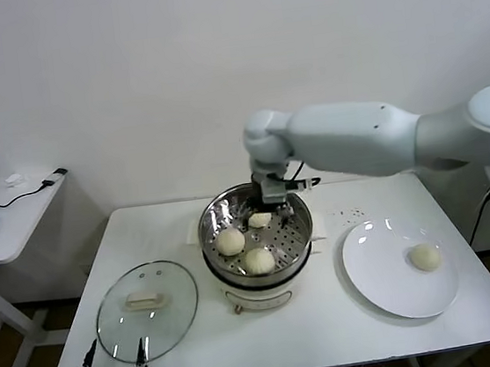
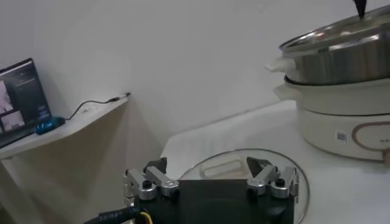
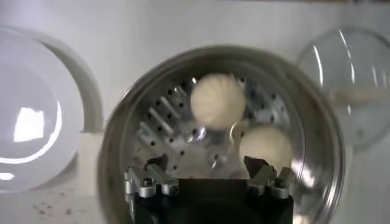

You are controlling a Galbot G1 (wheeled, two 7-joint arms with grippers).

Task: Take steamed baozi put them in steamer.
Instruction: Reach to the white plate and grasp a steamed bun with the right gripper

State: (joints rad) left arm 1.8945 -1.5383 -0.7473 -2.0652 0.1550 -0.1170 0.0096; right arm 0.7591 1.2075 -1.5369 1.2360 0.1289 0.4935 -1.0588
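Note:
The steel steamer (image 1: pixel 206 241) on its white cooker base stands mid-table and holds three steamed baozi (image 1: pixel 229 241) (image 1: pixel 259 260) (image 1: pixel 260 220). My right gripper (image 1: pixel 274 208) hangs open just above the rear one, with nothing between its fingers. In the right wrist view the gripper (image 3: pixel 207 163) is open over the perforated floor, with two baozi (image 3: pixel 218 100) (image 3: pixel 265 145) beyond it. A fourth baozi (image 1: pixel 425 257) lies on the white plate (image 1: pixel 382 281) at the right. My left gripper (image 1: pixel 114 353) waits open at the table's front left edge, seen open (image 2: pixel 207 167) in its own view.
The glass lid (image 1: pixel 175 311) with a white handle lies flat, left of the steamer and just ahead of the left gripper. A white side table (image 1: pixel 7 233) with a mouse and cable stands off to the left. A wall runs behind the table.

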